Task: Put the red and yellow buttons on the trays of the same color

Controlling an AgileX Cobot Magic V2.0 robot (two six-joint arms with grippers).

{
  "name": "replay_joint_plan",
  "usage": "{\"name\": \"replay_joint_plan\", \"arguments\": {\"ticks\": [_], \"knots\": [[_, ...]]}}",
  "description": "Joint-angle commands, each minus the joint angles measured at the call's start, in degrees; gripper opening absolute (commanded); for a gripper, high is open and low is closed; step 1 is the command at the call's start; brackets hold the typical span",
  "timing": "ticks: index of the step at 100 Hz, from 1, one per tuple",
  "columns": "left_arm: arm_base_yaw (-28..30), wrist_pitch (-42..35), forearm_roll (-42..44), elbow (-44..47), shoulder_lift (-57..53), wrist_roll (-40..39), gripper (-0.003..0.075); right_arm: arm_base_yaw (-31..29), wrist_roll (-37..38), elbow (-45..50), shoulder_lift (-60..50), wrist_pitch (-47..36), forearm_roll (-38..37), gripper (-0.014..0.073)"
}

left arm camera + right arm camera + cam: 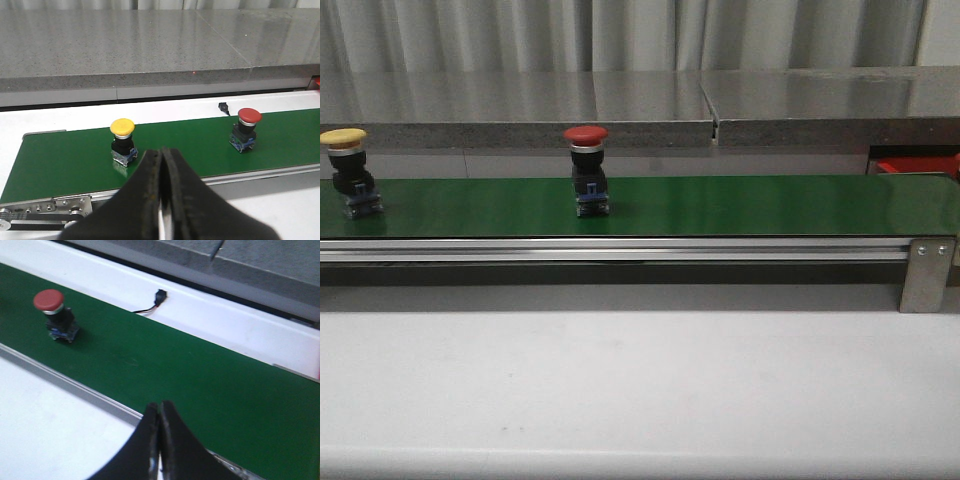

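The yellow button (344, 170) stands at the left edge of the front view, the red button (588, 170) near centre, both upright on the green belt (770, 205). Both look light, rigid and top-heavy; I would grasp the black body under the cap. The left gripper (161, 165) and right gripper (159, 415) are closed, holding nothing.

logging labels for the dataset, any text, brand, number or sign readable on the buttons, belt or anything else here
None: no readable text in any view.
yellow button: plain cap, no marking visible.
red button: plain cap, no marking visible.
green conveyor belt: bare, no print.
metal bracket: only two screws, no label.
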Motion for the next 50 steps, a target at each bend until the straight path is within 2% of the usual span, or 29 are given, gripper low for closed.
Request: {"name": "replay_joint_plan", "arguments": {"ticks": [1,8,20,25,32,50], "knots": [[-0.41,-3.87,-1.67,-1.36,0.28,-0.14,-0.0020,2.41,-0.58,-6.18,4.12,-0.37,0.32,0.0003],[-0.41,-3.87,-1.67,-1.36,0.28,-0.14,-0.0020,4.26,-0.71,-9.62,7.72,0.93,0.32,0.0150],[-0.41,-3.87,-1.67,-1.36,0.28,-0.14,-0.0020,7.15,-0.66,-14.87,13.19,3.36,0.39,0.0476],[-0.41,-3.87,-1.67,-1.36,0.28,-0.14,-0.0020,8.21,-0.66,-16.78,15.21,4.63,0.44,0.0559],[-0.41,-3.87,-1.67,-1.36,0.28,-0.14,-0.0020,9.56,-0.66,-19.44,17.87,6.57,0.46,0.0605],[-0.41,-3.87,-1.67,-1.36,0.28,-0.14,-0.0020,12.84,-0.66,-24.39,23.48,8.37,0.75,0.0605]]}}
